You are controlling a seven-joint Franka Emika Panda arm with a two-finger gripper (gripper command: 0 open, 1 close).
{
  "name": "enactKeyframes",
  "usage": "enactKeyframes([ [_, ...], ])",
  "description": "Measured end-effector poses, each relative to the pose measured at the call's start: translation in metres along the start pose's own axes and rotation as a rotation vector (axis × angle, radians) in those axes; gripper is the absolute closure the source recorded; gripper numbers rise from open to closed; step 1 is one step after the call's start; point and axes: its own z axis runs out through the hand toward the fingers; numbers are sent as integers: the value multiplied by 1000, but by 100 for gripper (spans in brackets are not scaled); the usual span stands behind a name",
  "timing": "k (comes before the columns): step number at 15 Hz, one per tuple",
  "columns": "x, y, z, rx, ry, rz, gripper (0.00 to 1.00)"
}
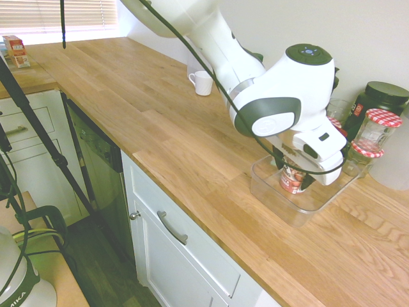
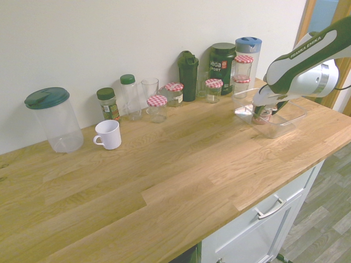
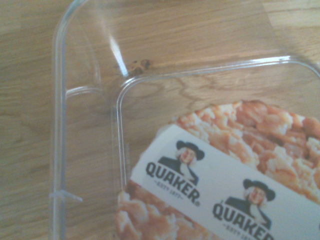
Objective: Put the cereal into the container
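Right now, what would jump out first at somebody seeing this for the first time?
Probably the big white arm, its gripper reaching down into a clear plastic tub, where the red and white cereal cup sits. Behind it, red-checked lids top glass jars by the wall.

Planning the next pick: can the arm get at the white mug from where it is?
Probably yes: the mug stands upright on open counter, handle out, nothing over it. The gripper is down in the tub at the cereal, so it would need to lift out first.
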Motion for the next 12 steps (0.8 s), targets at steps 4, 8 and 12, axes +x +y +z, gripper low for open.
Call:
enactKeyframes([
  [4,2,-10,-27,-64,-97,8,0],
  [8,1,-13,-52,-119,-135,24,0],
  [12,4,-17,-77,-94,-112,27,0],
])
